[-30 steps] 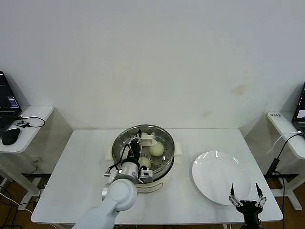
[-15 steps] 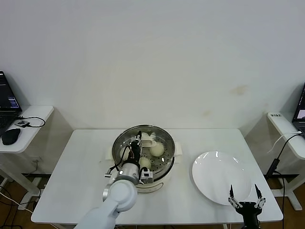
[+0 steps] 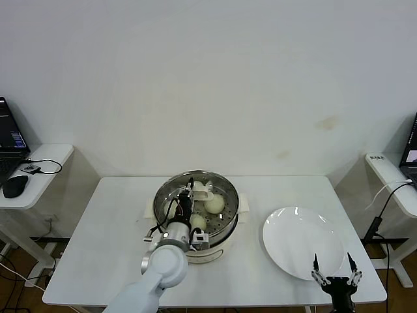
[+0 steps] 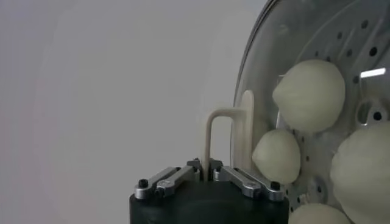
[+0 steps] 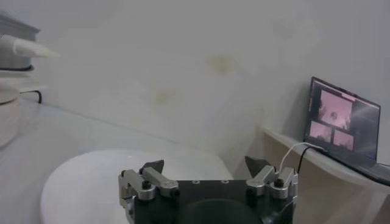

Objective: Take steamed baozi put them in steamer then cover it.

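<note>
Baozi (image 3: 214,204) lie inside the steamer (image 3: 227,189), a round shiny steel pot with a perforated tray on a cream-white base, standing on the white table (image 3: 111,241) slightly left of its middle. The head view shows two cream-white buns on the tray, one toward the steamer's right side and another (image 3: 198,222) nearer the front rim; the left wrist view shows four (image 4: 309,95) packed close together on the perforated tray. A cream-white loop handle (image 4: 228,131) stands upright on the clear lid over the steamer's middle, and the left gripper (image 3: 189,195) reaches in over the front-left part of the steamer with its narrow fingers set right at that handle. From the wrist view the fingers (image 4: 173,179) sit close on either side of the handle's base, but whether they clamp it or are slightly parted from it cannot be told. None of the buns is in the gripper. To the right of the steamer, apart from it, lies a flat white plate (image 3: 287,228) with nothing on it. The right gripper (image 3: 335,274) hangs at the table's front edge, just beyond the plate's near rim and well apart from the steamer, its two fingers (image 5: 148,176) spread wide with nothing between them.
</note>
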Controlling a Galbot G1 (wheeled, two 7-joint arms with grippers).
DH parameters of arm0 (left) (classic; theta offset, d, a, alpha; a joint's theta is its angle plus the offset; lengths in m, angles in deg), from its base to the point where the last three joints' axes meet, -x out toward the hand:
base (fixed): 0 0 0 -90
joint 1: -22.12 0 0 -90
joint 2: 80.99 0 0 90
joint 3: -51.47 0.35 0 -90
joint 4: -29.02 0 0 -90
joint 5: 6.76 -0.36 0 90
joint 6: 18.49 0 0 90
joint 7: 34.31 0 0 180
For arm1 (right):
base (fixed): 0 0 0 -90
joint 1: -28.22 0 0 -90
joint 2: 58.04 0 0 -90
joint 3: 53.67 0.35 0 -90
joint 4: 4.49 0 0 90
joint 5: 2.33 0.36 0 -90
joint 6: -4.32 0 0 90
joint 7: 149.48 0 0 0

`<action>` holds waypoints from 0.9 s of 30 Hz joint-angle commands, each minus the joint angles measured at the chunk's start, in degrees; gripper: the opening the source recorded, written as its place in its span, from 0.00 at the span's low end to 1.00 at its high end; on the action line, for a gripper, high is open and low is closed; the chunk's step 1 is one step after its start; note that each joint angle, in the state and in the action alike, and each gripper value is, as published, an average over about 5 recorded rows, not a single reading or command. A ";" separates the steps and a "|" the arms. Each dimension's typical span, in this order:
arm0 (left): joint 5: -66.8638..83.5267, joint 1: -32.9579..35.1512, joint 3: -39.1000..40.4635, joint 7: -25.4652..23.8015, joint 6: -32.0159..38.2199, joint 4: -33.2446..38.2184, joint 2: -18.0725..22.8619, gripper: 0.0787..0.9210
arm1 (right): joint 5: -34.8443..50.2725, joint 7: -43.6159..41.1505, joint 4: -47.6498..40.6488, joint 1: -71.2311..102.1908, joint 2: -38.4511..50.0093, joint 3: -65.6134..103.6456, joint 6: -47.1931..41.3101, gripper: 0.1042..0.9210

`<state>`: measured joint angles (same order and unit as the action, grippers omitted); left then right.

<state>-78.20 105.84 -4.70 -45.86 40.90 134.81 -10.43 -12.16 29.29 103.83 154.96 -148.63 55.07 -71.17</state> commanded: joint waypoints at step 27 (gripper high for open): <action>74.13 45.19 -33.30 28.70 31.86 27.28 -3.58 0.88 | 0.32 -0.87 2.54 1.99 0.41 -1.12 -0.49 0.88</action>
<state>-52.46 129.82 -16.87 -31.39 46.43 155.43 -15.80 -12.08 28.71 105.48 156.07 -148.41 54.50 -71.71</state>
